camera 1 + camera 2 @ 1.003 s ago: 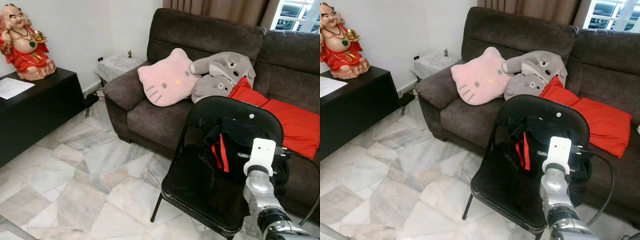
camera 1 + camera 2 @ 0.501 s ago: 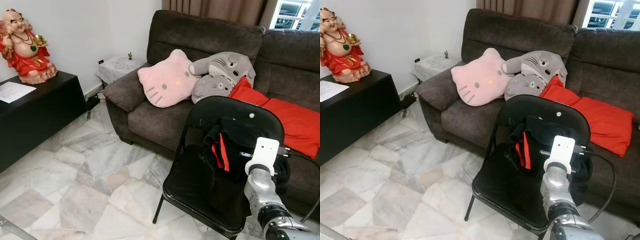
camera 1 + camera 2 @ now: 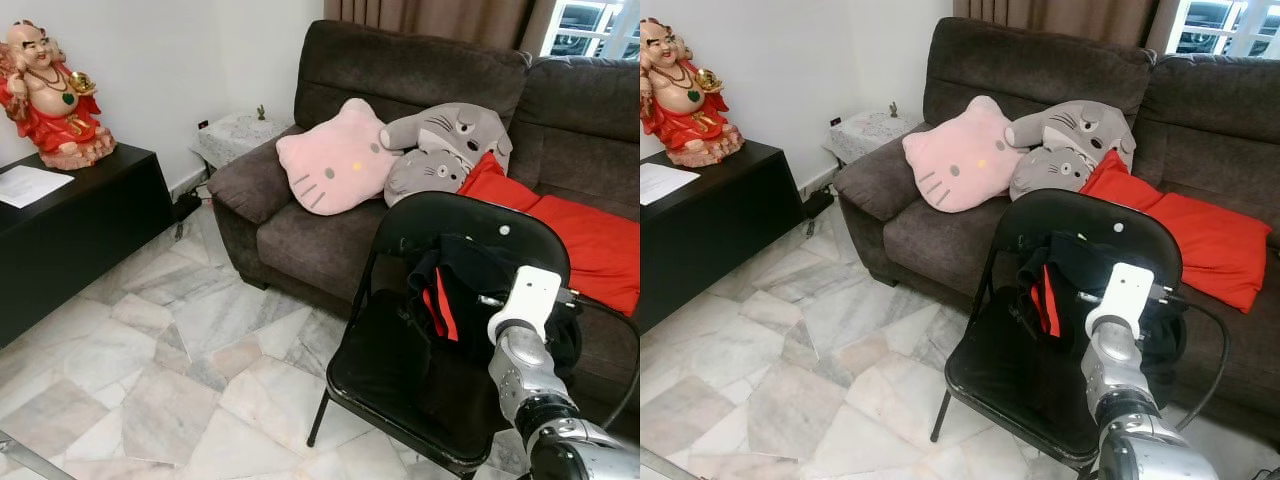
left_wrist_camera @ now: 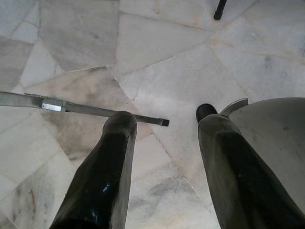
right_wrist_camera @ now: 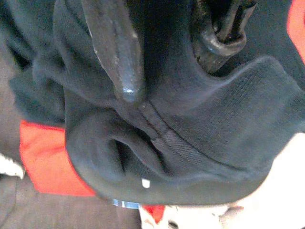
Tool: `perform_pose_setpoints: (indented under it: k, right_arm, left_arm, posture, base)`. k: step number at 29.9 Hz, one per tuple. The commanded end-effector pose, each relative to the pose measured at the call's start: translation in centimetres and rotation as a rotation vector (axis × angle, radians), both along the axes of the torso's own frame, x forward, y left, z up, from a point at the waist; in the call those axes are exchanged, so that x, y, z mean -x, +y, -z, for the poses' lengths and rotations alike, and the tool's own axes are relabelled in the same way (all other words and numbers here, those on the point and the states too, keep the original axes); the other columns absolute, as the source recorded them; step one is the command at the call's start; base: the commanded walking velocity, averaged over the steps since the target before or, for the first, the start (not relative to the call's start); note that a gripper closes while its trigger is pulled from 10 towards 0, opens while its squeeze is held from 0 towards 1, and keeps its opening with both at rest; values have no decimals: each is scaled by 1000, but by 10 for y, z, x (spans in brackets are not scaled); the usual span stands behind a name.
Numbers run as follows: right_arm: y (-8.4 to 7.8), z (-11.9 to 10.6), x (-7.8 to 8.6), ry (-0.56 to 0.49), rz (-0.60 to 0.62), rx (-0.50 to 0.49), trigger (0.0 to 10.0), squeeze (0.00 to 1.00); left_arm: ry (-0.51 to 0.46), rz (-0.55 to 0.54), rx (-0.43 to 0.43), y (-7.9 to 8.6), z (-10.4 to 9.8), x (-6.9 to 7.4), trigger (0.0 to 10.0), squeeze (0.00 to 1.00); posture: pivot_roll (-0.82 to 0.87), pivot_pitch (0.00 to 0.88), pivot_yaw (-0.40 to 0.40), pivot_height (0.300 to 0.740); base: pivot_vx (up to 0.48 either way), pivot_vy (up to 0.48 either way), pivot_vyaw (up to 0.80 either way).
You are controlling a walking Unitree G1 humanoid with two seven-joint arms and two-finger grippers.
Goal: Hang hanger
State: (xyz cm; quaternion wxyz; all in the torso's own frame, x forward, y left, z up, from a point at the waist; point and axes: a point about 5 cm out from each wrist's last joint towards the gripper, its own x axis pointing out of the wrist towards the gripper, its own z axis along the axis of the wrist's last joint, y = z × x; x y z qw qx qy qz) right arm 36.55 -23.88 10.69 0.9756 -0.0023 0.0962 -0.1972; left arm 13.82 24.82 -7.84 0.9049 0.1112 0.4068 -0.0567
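Marble floor (image 3: 150, 350) fills the lower left; at lower right, my right gripper (image 5: 167, 62) presses its jaws, apart, into the dark garment (image 3: 470, 290) on the chair (image 3: 400, 380). Left gripper (image 4: 162, 157) hangs open. Hanger: unclear. Next, I judge, closing and lifting.

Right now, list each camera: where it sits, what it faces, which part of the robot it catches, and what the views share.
Left eye: on the head, facing down at the folding chair and sofa; right arm visible.
Right eye: beside it, the same scene.
Left wrist: facing the marble floor past the open left hand.
Right wrist: pressed close to the black garment, right hand on it.
Shared: garment, in the eye and right wrist views.
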Motion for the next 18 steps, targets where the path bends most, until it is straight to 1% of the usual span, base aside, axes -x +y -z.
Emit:
perform_pose_setpoints:
  k: [1, 2, 3, 4, 5, 6, 8, 9, 11, 12, 13, 15, 16, 18]
  right_arm:
    - [2, -22, -8, -85, -22, 136, 10000, 0]
    - [3, -26, -8, -113, -15, 193, 10000, 0]
    - [3, -26, -8, -113, -15, 193, 10000, 0]
    - [3, -29, -8, -130, -9, 225, 10000, 0]
    - [3, -34, -6, -194, 20, 293, 10000, 0]
    - [3, -34, -6, -194, 20, 293, 10000, 0]
    - [5, -35, -4, -219, 21, 332, 10000, 0]
    - [6, -31, -4, -195, 11, 344, 10000, 0]
    - [7, -16, -1, -106, -1, 299, 10000, 0]
    - [7, -12, 0, -83, -1, 275, 10000, 0]
    - [5, -3, 2, -27, 7, 232, 10000, 0]
    - [1, 10, 7, 39, 38, 138, 10000, 0]
    - [0, 13, 9, 57, 47, 118, 10000, 0]
    - [0, 11, 7, 45, 51, 105, 10000, 0]
  left_arm:
    - [24, -3, 1, -1, 2, 2, 10000, 0]
    - [24, -3, 3, -1, 2, 2, 10000, 0]
    - [24, -3, 3, -1, 2, 2, 10000, 0]
    - [24, -4, 4, -2, 2, 2, 10000, 0]
    - [24, -6, 7, -3, 3, 2, 10000, 0]
    - [24, -6, 7, -3, 3, 2, 10000, 0]
    - [24, -7, 10, -4, 3, 1, 10000, 0]
    - [25, -7, 11, -4, 3, 1, 10000, 0]
    - [26, -5, 13, -5, 3, 1, 10000, 0]
    - [27, -4, 14, -6, 3, 1, 10000, 0]
    - [28, -3, 14, -6, 4, 1, 10000, 0]
    - [28, -4, 15, -6, 4, 1, 10000, 0]
    - [29, -5, 16, -6, 4, 1, 10000, 0]
    - [32, -5, 19, -7, 4, 2, 10000, 0]
  posture:
    - [82, 0, 39, 740]
    - [81, 0, 37, 740]
    - [81, 0, 37, 740]
    - [81, 0, 37, 740]
    - [81, 0, 34, 740]
    - [81, 0, 34, 740]
    - [78, 0, 34, 740]
    - [75, 0, 35, 740]
    - [74, 0, 34, 740]
    - [75, 0, 34, 740]
    - [77, 0, 33, 740]
    - [81, 0, 32, 740]
    - [79, 0, 32, 740]
    - [76, 0, 33, 740]
  base:
    - [0, 0, 0]
    - [0, 0, 0]
    - [0, 0, 0]
    - [0, 0, 0]
    - [0, 0, 0]
    - [0, 0, 0]
    - [0, 0, 0]
    - [0, 0, 0]
    - [0, 0, 0]
    - [0, 0, 0]
    - [0, 0, 0]
    - [0, 0, 0]
    - [0, 0, 0]
    - [0, 0, 0]
